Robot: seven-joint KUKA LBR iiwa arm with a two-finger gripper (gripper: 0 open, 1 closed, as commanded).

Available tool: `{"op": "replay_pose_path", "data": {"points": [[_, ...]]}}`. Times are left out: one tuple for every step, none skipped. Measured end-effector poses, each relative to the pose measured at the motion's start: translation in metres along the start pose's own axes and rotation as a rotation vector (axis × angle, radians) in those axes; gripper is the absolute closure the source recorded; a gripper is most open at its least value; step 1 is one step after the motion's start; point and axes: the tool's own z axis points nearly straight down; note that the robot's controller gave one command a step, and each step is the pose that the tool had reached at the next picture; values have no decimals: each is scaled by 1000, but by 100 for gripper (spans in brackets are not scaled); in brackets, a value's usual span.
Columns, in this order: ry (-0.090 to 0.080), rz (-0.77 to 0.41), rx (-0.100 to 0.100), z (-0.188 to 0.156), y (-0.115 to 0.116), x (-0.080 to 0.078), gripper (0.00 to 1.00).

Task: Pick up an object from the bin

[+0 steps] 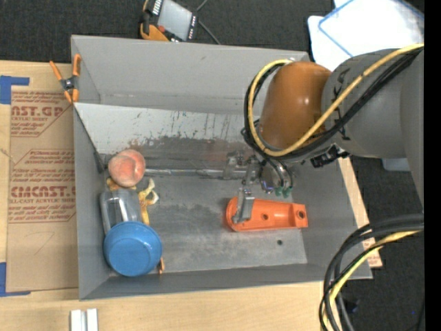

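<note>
My gripper (242, 186) hangs low over the middle of the bin floor and stands open. One fingertip rests at the left end of an orange plastic piece (273, 216), a flat block with holes that lies lengthwise on the floor. The other fingertip is above bare floor just behind that piece. Nothing is held between the fingers.
At the left wall lies a peach-coloured ball (126, 167). In front of it a clear bottle with a blue cap (131, 247) lies on its side, with a small yellow scrap (147, 197) beside it. The arm's orange dome and its cables cover the bin's right side.
</note>
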Motion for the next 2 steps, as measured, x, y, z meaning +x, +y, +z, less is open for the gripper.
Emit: {"op": "replay_pose_path", "data": {"points": [[-7,1,0,-5,0,-2,0],[-3,25,1,78,-82,8,0]]}}
